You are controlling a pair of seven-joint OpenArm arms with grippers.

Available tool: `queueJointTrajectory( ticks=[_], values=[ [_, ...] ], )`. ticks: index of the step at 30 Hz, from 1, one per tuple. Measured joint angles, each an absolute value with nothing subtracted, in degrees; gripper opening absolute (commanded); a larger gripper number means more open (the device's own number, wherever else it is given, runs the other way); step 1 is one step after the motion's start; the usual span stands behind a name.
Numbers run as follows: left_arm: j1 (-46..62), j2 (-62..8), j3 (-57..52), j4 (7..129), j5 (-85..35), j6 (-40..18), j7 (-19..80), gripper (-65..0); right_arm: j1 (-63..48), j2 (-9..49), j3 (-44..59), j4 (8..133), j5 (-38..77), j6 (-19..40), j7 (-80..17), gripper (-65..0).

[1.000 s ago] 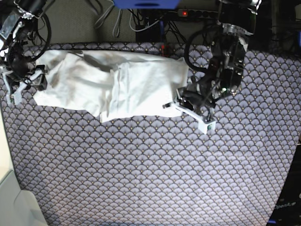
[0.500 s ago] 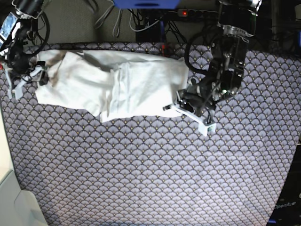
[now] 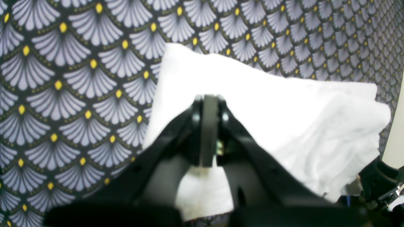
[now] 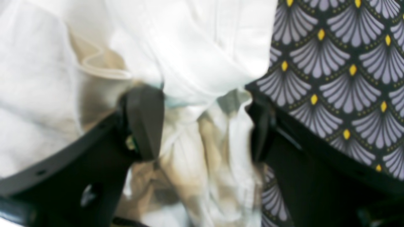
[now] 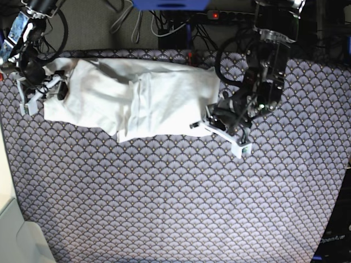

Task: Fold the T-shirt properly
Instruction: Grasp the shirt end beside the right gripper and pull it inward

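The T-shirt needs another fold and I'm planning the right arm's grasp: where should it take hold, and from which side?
Grip the bunched end of the T-shirt at the base view's left, coming in from the bare patterned cloth beyond it. The right gripper already stands open astride those gathered folds, which give thick layers to pinch; the left gripper is shut at the opposite end.

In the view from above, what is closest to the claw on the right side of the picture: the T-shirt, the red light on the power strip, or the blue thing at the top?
From the left claw:
1. T-shirt, right beside it, touching.
2. Red light on the power strip, up at the top edge.
3. Blue thing, also at the top, farther toward the picture's left.
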State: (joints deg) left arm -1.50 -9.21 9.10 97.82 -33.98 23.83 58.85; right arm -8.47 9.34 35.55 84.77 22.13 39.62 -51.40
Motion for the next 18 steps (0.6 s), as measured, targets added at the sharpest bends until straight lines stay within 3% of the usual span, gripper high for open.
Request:
queueJointTrajectory(
  ticks=[4,11,18],
  values=[
    [-1.48,-9.21,9.1,97.82,-33.98,23.83,58.85,-64.6,-8.47,9.34,35.55,84.75,22.17,39.62,-51.37,-33.6],
    [-1.5,-9.21,9.1,97.82,-33.98,23.83,58.83,-64.6,-7.81,8.75,33.71,84.84,23.0,39.57,-54.87,-63.0],
    [-1.48,-9.19,9.1,98.15,-34.15,23.83,58.85,-64.6,-7.35,8.88,33.15,85.3,23.24,39.57,-56.8,-65.0]
  ],
)
